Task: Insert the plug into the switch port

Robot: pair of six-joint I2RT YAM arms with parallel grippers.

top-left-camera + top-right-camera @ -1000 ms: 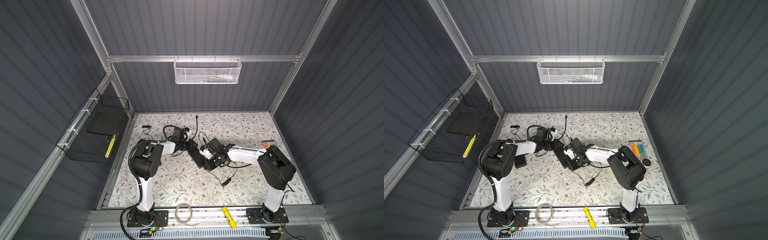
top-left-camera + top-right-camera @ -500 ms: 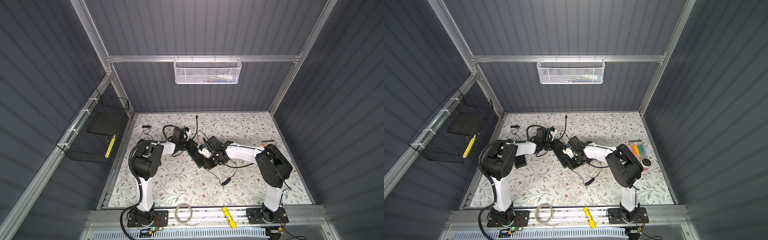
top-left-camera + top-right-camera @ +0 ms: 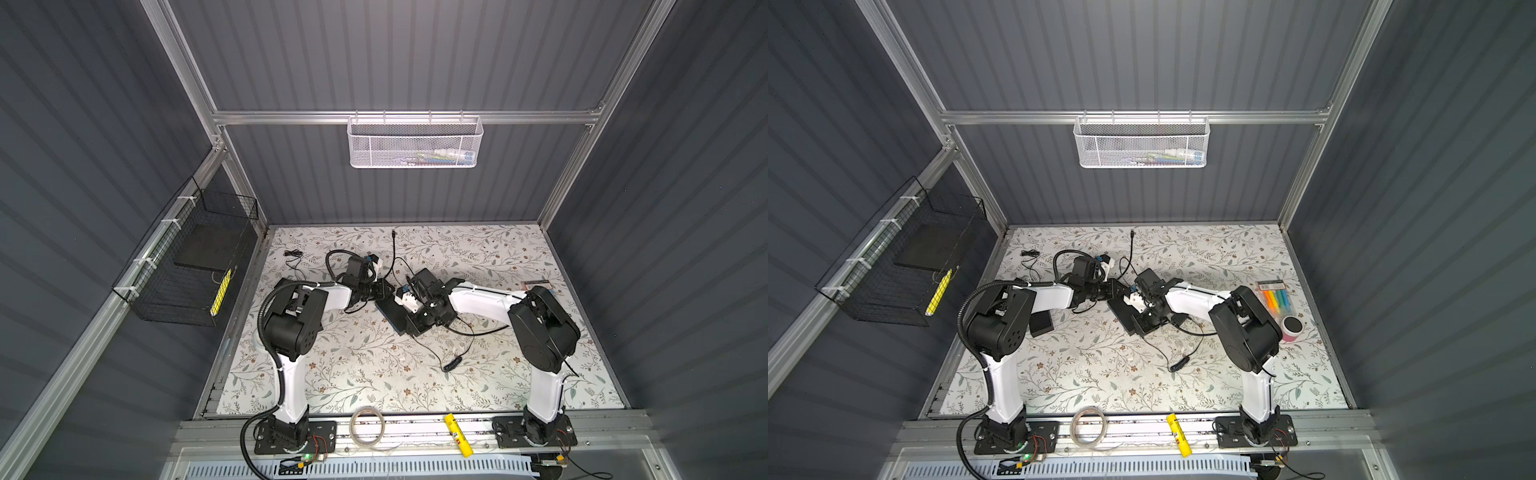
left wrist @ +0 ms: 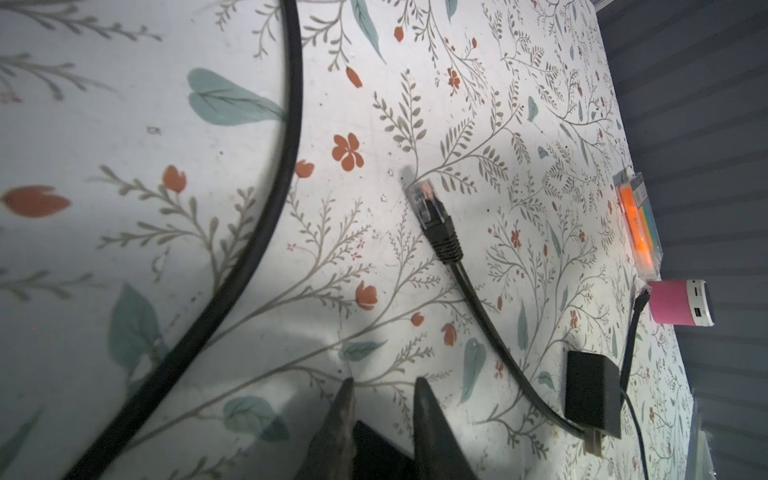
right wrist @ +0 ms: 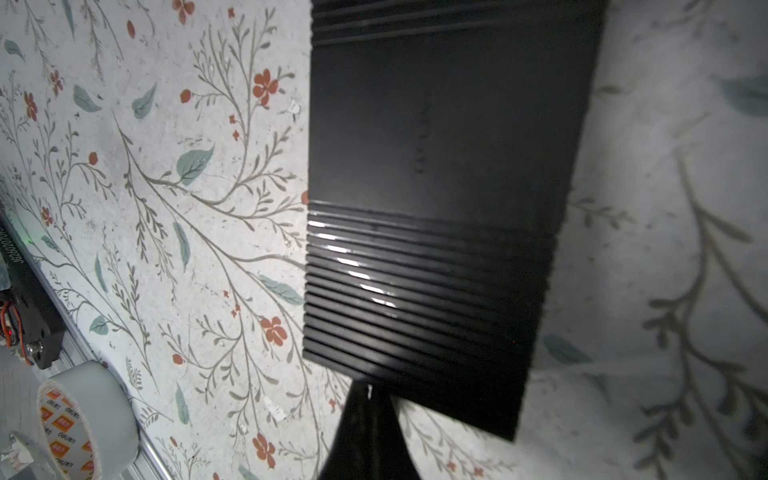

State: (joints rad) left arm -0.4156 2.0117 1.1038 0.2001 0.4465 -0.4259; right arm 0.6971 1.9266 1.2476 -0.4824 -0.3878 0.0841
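Left wrist view looks past the left gripper (image 4: 384, 382) and across the floral tabletop (image 4: 232, 137). Its two fingers (image 4: 428, 415) stand a little apart, with bare tabletop showing between the tips. Lower down a dark wedge (image 4: 374, 444) sits between them, and I cannot tell whether they clamp it. Beyond the fingertips and apart from them, the plug (image 4: 432, 216) lies loose on the tabletop, a clear connector with a black boot. Its black cable (image 4: 490, 332) runs back from it and passes just beside a black power adapter (image 4: 592, 395) with brass prongs, which also lies on the tabletop.

In both top views the left gripper meets the left corner of the switch (image 3: 1124, 311). The switch is a flat black box lying on the tabletop between the two arms, set at a slant to the table's edges. The right arm bends in from the right and comes down at the switch's other end.

In the right wrist view the switch's ribbed top fills the middle. The right gripper (image 5: 368, 388) has its fingers pressed together into one dark point that touches the edge of the switch, with nothing held between them.

Farther right, near the right wall, a marker pack (image 3: 1276, 299) lies flat. A pink cylinder (image 3: 1291, 328) stands just beside it.
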